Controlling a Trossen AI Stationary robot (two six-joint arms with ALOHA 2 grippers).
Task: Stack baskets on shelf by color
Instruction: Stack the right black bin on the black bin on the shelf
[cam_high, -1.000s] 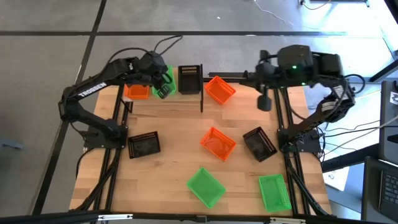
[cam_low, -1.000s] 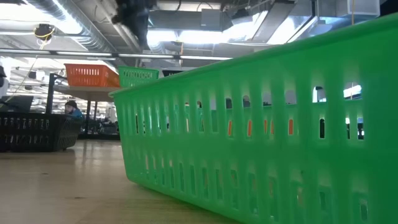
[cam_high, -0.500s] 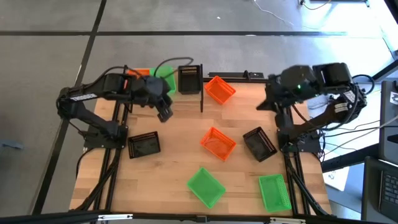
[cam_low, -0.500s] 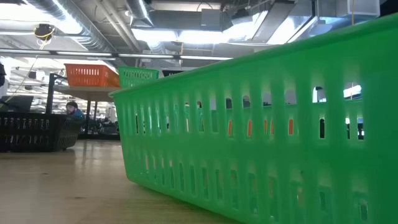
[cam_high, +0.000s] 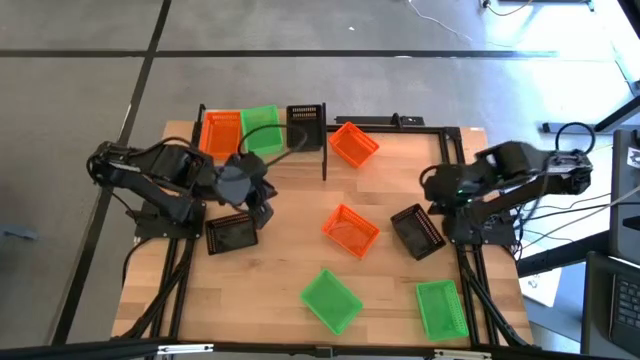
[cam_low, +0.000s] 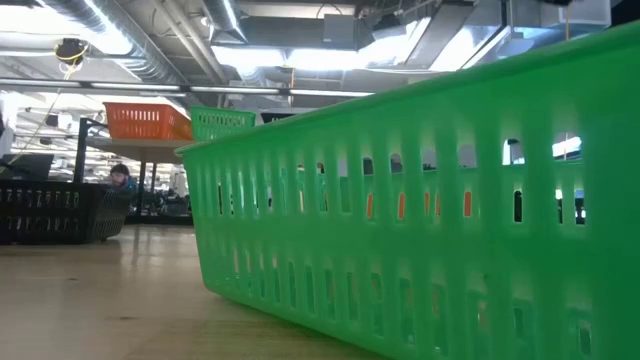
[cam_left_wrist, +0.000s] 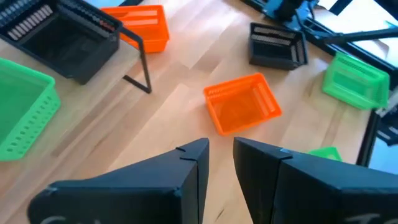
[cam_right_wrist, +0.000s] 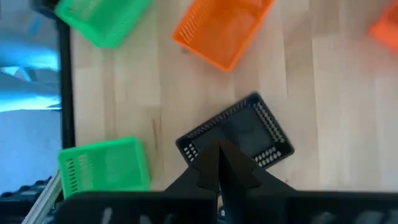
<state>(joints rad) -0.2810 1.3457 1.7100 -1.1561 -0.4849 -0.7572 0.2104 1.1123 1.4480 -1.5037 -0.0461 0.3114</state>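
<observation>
My left gripper (cam_high: 262, 212) (cam_left_wrist: 221, 149) hangs open and holds nothing, over the table beside a black basket (cam_high: 232, 233). On the shelf (cam_low: 140, 146) at the far left stand an orange basket (cam_high: 221, 132), a green basket (cam_high: 262, 130) and a black basket (cam_high: 305, 125), side by side on their bottoms. My right gripper (cam_high: 432, 190) (cam_right_wrist: 219, 163) is shut and empty above another black basket (cam_high: 417, 230) (cam_right_wrist: 236, 138) near the right edge. Loose on the table lie two orange baskets (cam_high: 352, 143) (cam_high: 350, 230) and two green ones (cam_high: 331, 299) (cam_high: 441, 308).
A thin black upright (cam_high: 324, 160) (cam_left_wrist: 144, 68) of the shelf stands on the table between the shelf and the far orange basket. A black frame rail (cam_high: 452, 200) runs along the right edge. Bare wood lies between the left black basket and the centre orange basket.
My left gripper has drawn away from the green basket, which stays on the shelf, and swung toward the table's near side, ending beside the left black basket. My right gripper has come down and pulled toward the right edge, tipping to point down over the right black basket.
</observation>
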